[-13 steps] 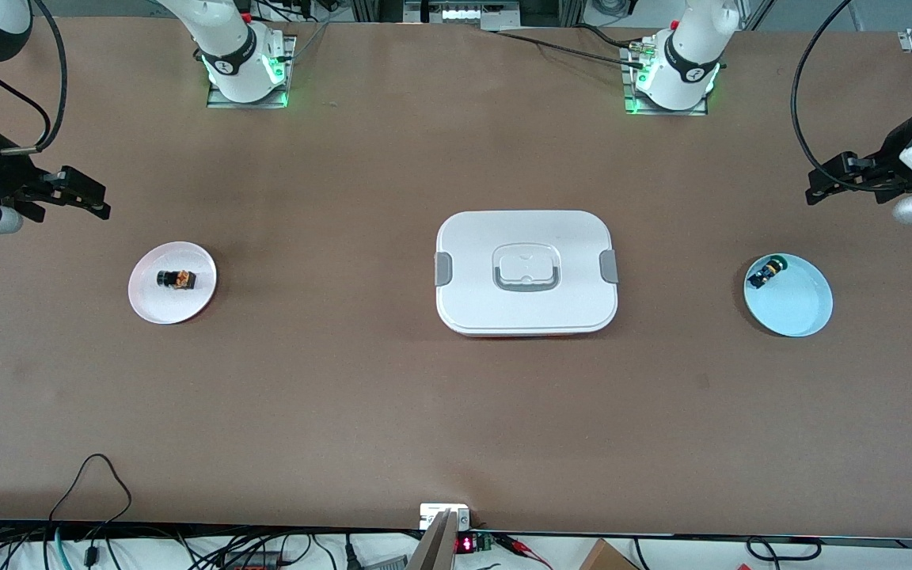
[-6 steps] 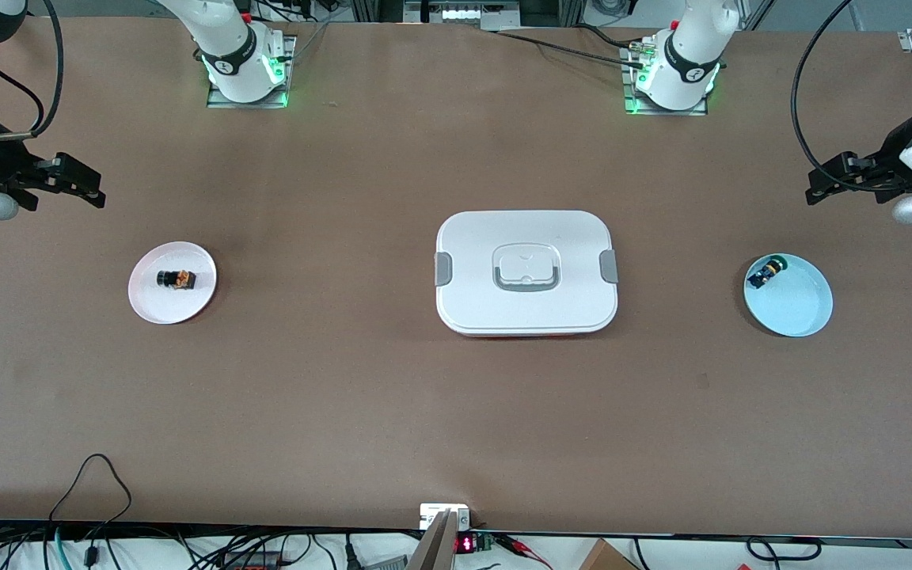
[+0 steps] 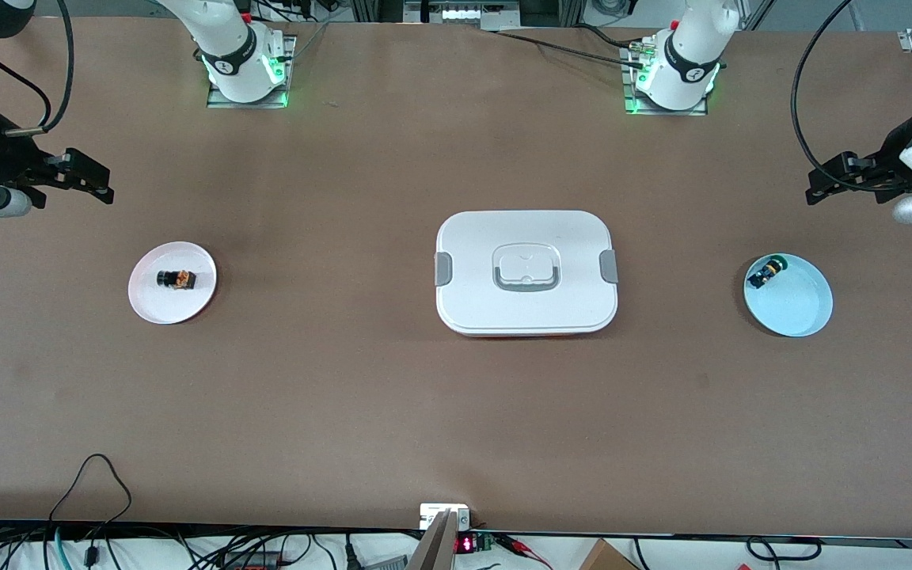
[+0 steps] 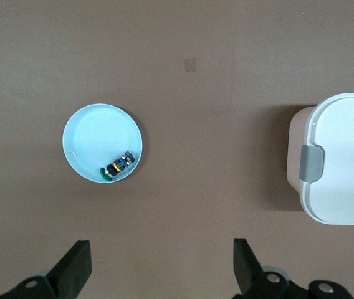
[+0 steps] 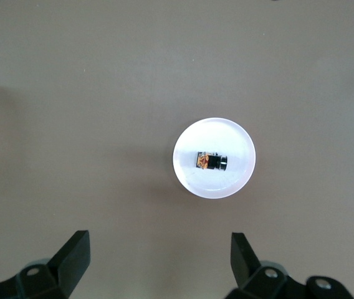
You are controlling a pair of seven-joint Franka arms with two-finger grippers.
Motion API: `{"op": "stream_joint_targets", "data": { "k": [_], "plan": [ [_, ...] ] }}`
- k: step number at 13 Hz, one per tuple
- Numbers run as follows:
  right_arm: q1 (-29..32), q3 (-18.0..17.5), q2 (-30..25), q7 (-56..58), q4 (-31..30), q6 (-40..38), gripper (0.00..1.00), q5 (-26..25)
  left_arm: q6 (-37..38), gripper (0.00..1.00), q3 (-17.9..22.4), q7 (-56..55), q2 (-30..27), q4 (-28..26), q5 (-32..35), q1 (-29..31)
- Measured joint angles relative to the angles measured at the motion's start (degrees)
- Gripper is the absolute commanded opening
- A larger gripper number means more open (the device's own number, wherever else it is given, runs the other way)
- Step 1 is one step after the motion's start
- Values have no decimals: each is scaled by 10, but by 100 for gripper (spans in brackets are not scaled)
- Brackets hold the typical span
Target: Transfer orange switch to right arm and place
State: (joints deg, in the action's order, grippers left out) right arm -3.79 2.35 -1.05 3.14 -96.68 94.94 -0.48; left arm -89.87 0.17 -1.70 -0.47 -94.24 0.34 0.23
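Brown desk [image 3: 393, 412] surface carries three things in a row across its middle. At the right arm's end a white plate [image 3: 147, 305] is seen, and on it the orange switch [image 3: 176, 279] lies on its side, touched by nothing. In the right wrist view the same switch [image 5: 211, 161] is shown near the middle of its plate [image 5: 192, 180]. A white lidded box [image 3: 526, 272] with grey side clasps is set at the centre of the desk. At the left arm's end a pale blue plate [image 3: 800, 309] is found, and a second switch with green and blue parts [image 3: 765, 274] is kept against its rim, on the edge farther from the front camera.

The right hand [image 3: 92, 184] is held in the air over bare desk, above the stretch between the white plate and the row of bases, with its fingers [image 5: 71, 258] spread wide and nothing between them. Compared with half a second ago, it is shifted slightly toward the centre of the desk; compared with a full second ago, it is placed a little higher in the front view.

The left hand [image 3: 828, 180] is kept waiting over bare desk near the blue plate, unchanged from the earlier frames, its fingers [image 4: 71, 271] likewise spread and empty. The plates, both switches and the box are found exactly where they were before.
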Motion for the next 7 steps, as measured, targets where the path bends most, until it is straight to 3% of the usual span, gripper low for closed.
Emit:
{"op": "stream_joint_targets", "data": {
  "k": [7],
  "plan": [
    [0,0,0,-9,6,-4,100,0,0,100,0,0,0,0,0,2]
  ]
}}
